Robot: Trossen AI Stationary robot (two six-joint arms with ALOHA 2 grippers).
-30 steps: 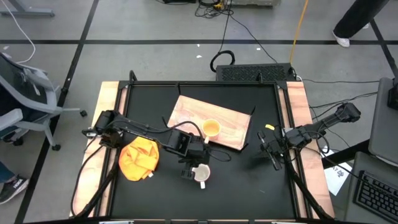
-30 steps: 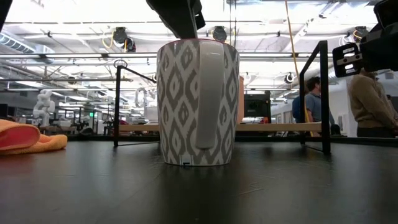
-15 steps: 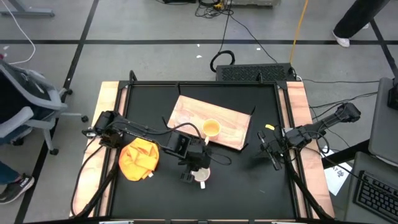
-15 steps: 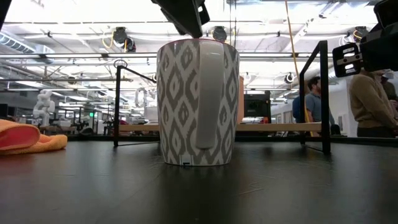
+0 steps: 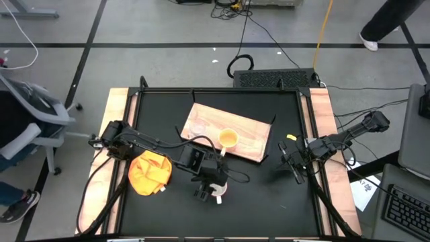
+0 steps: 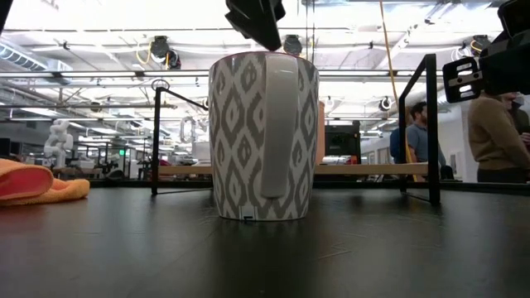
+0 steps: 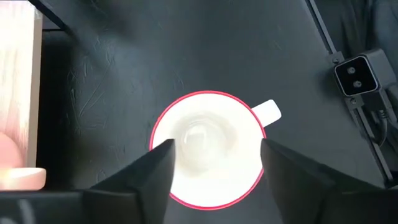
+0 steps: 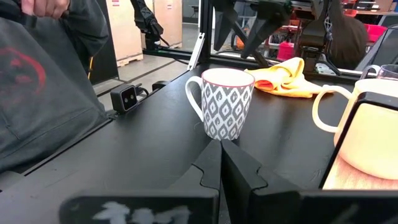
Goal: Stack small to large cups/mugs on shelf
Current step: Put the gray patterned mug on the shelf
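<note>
The white patterned mug (image 6: 263,136) stands upright on the black tabletop near its front edge. My left gripper (image 7: 216,149) hangs open just above the mug's red rim (image 7: 186,99), one finger over each side of the mouth (image 5: 209,181). The mug's handle (image 7: 266,112) sticks out past one finger. The yellow mug (image 5: 228,139) stands on the light-wood shelf (image 5: 248,131). Beyond it a clear glass rim (image 8: 380,70) shows. My right gripper (image 8: 221,155) is shut and empty near the table's right edge (image 5: 292,165).
An orange-yellow cloth (image 5: 149,171) lies bunched on the table's left. A small camera box (image 7: 354,73) sits at the near edge by the mug. A black frame rail (image 6: 431,124) stands behind. People (image 6: 497,132) stand beyond the table.
My left gripper has shifted a little toward the table's near right, coming over the white mug, which now mostly hides under it in the high view. The mug has stayed put.
</note>
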